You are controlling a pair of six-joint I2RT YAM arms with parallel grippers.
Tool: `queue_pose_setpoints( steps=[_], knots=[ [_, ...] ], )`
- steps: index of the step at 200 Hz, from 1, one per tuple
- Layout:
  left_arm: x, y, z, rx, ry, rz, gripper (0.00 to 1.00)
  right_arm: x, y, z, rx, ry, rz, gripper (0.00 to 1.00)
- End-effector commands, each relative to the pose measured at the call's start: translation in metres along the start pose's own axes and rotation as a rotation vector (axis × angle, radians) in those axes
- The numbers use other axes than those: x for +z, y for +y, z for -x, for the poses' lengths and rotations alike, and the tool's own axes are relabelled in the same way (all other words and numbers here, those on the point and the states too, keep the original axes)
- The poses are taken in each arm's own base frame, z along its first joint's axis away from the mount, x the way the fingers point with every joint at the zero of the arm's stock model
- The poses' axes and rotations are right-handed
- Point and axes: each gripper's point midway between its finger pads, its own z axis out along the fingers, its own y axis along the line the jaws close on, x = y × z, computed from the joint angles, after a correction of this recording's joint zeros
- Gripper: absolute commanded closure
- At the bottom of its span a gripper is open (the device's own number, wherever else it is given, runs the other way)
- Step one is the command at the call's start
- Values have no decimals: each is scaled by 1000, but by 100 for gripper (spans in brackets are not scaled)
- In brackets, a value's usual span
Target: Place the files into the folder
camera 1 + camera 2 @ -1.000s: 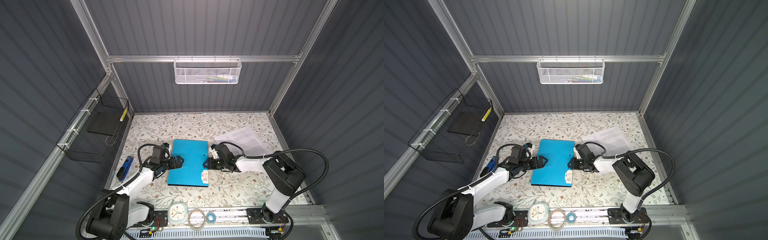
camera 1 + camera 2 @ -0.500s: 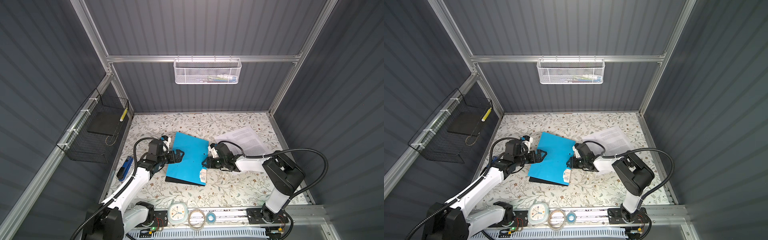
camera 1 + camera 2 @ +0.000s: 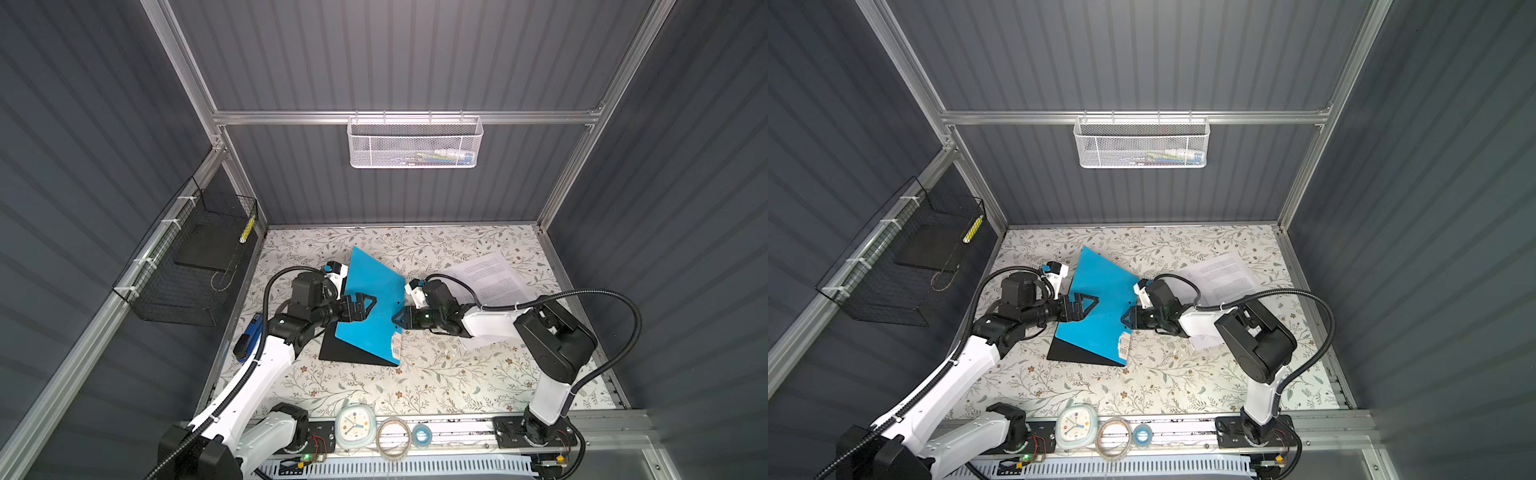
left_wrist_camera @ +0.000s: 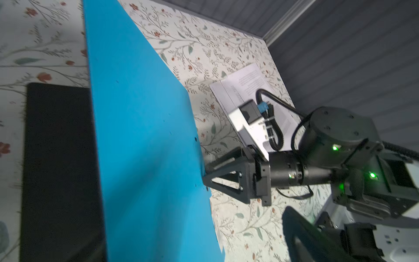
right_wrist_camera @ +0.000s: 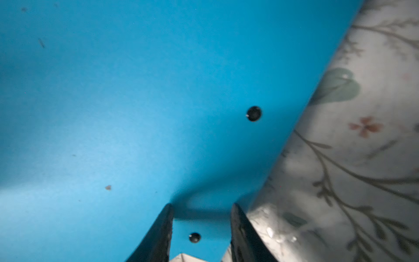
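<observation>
Evidently mid-opening: left gripper (image 3: 362, 306), jaws wide apart, props the cover of the bright blue ring-binder folder (image 3: 372, 336); right gripper (image 3: 399, 320), half parted, braces its spine. Next, fetch the white printed files (image 3: 492, 276) lying beyond that spine.

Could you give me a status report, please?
Left gripper open around the raised folder cover. Right gripper open, tips on the spine edge. Files on the table, partly beneath the right arm.
</observation>
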Motion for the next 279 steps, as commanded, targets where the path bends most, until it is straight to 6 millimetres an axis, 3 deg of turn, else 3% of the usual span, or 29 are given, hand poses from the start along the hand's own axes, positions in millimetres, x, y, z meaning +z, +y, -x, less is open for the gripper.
queue_pose_setpoints(
  steps=[1,73,115,163,189,240,279],
  knots=[
    [-10,-22,0,1,31,-74,1,6,13,3,-32,7,53,58],
    [-9,-49,26,57,29,-111,0,10,19,8,-22,6,82,64],
    [14,-68,20,114,79,-85,1,5,22,17,-23,-15,94,67],
    [14,-81,23,152,52,-51,0,-8,37,42,-52,-51,124,69],
    [19,-93,26,174,67,-60,1,-9,45,46,-67,-31,137,70],
    [36,-108,21,221,97,-23,1,-23,34,49,-35,-48,135,70],
    [37,-113,22,228,107,25,1,-44,15,50,29,-77,135,70]
  ],
)
